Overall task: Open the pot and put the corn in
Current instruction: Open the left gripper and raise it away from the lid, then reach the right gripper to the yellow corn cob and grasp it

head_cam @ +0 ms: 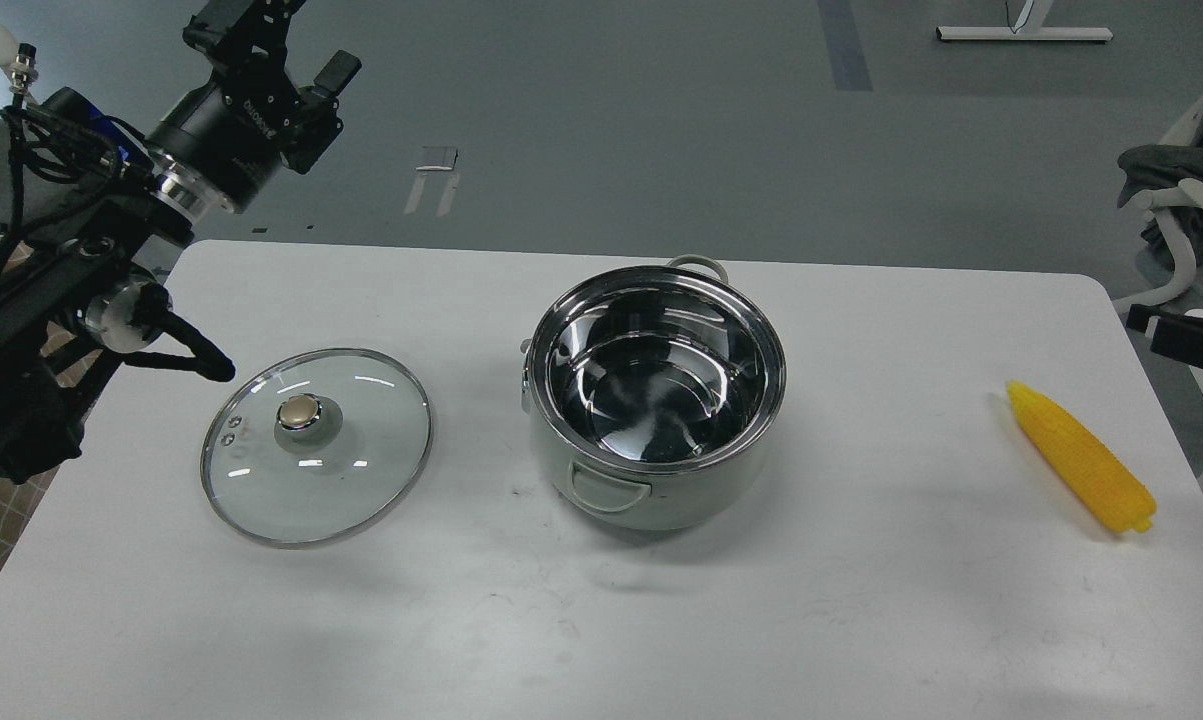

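**Pot open, corn on the table**

I see the round pale grey-green pot [654,400] uncovered at table centre, its round glass lid [316,445] flat at nine o'clock. The bright yellow corn cob [1081,456] lies at three o'clock, well apart. My left gripper [261,40] hangs raised at ten o'clock; whether its fingers are spread I cannot tell.

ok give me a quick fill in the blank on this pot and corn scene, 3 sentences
1. The glass lid lies on the table to the ____ of the pot in the head view.
2. The inside of the pot is ____.
3. The corn lies on the table, with its tapered end pointing ____ from the camera.

Missing words: left; empty; away
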{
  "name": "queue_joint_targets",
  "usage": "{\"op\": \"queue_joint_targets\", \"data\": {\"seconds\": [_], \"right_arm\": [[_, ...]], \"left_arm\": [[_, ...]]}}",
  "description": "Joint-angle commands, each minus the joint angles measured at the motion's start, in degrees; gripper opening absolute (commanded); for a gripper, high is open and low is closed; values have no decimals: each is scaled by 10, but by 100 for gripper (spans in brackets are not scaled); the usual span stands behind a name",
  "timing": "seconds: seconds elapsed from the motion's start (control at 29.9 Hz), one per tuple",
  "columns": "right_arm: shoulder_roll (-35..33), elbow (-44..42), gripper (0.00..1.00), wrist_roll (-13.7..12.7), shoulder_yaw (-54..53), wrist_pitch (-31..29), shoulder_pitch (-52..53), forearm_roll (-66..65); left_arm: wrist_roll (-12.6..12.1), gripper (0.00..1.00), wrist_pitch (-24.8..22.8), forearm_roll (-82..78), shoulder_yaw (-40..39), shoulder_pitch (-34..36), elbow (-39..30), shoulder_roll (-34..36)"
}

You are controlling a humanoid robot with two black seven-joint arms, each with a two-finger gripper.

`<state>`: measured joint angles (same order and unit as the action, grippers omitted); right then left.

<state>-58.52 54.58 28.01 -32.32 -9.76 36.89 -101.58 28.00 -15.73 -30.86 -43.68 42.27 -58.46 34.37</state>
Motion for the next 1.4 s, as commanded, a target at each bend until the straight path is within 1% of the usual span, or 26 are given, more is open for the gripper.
{"op": "queue_joint_targets", "data": {"seconds": [0.0,0.1,0.17,0.2,0.27,0.37,0.47,0.6,0.7,0.77,0.8,0.87,0.9,0.94,0.97,1.07,1.1,1.14,1.27,1.37], "right_arm": [[0,-6,100,0,18,15,-15,-25],[10,-19,100,0,21,16,-32,-33],[43,-55,100,0,22,25,-43,-52],[43,-55,100,0,22,26,-43,-52],[76,-86,100,0,23,36,-45,-72],[109,-107,100,0,43,40,-39,-73],[133,-112,100,0,55,54,-35,-73],[142,-123,99,0,67,64,-36,-74],[160,-134,96,0,85,67,-35,-74],[169,-150,86,0,92,74,-34,-78],[173,-157,69,0,95,78,-34,-88],[175,-164,48,0,98,84,-34,-99],[178,-168,34,0,99,89,-34,-106],[179,-169,28,0,99,91,-34,-107],[179,-169,26,0,99,93,-34,-107],[178,-166,10,0,99,104,-33,-107],[178,-163,7,0,99,119,-33,-107],[177,-162,6,0,99,134,-32,-106],[159,-142,6,0,98,143,-27,-103],[121,-92,6,0,98,140,5,-93]], "left_arm": [[0,91,-1,2,-8,-7,-1,-16],[0,91,-1,3,-9,-9,-6,-18],[0,91,-1,3,-9,-10,-8,-18],[0,91,-1,3,-9,-10,-8,-18],[0,91,-1,4,-10,-14,-9,-18],[0,91,-2,4,-10,-17,-13,-18],[0,91,-2,4,-10,-18,-24,-16],[0,91,-2,4,-11,-22,-26,-13],[0,91,-2,4,-11,-22,-31,-11],[0,91,-2,4,-13,-23,-38,-11],[0,91,-2,4,-15,-24,-39,-11],[0,91,-2,4,-15,-24,-39,-11],[0,91,-2,4,-15,-24,-39,-11],[0,91,-2,4,-15,-24,-39,-10],[0,91,-2,4,-15,-24,-39,-10],[0,91,-2,3,-14,-25,-45,-10],[0,91,-2,2,-14,-25,-46,-11],[0,91,-2,1,-15,-29,-46,-11],[0,92,-2,1,-15,-33,-47,-11],[0,92,-2,2,-15,-34,-48,-11]]}}
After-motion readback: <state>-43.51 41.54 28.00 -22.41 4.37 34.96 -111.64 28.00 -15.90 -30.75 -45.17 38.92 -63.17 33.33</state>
